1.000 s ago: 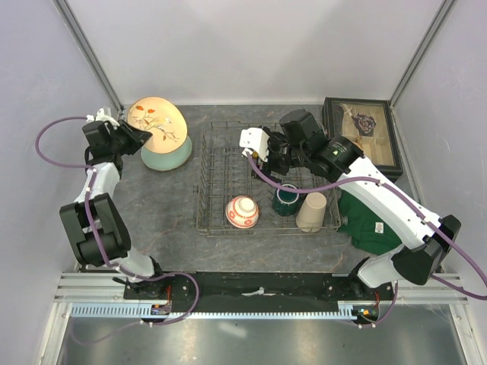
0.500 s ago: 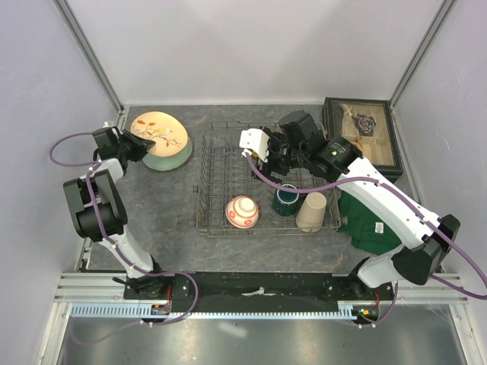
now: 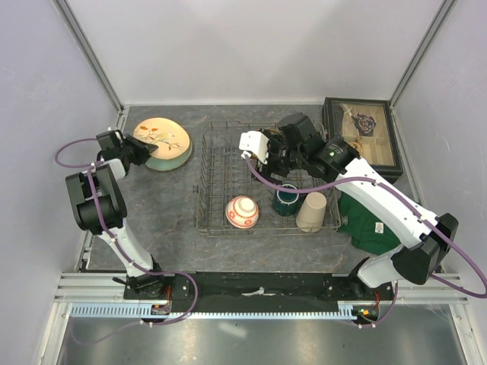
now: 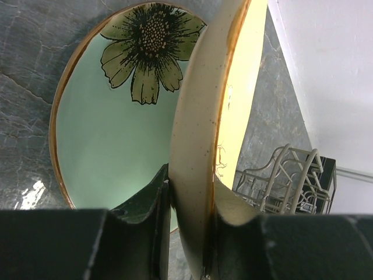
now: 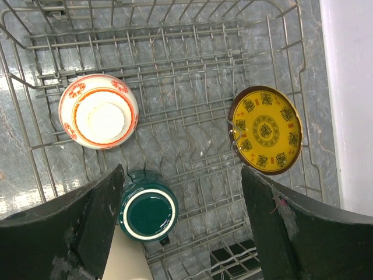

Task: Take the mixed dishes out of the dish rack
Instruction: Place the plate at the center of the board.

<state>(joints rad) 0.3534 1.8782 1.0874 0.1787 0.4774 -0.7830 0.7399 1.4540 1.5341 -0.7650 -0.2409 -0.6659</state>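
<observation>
Dish rack at counter centre, with red-and-white bowl, dark green mug, beige tumbler and gold-brown plate inside.
Grips cream plate by its rim in left claw, tilted over pale green plate at 10 o'clock; hangs right claw wide open, empty, above rack.

Green folded cloth lies on the right side of the grey marbled table. Dark glass-lidded box sits behind it in the far right corner, trinkets visible inside.
</observation>
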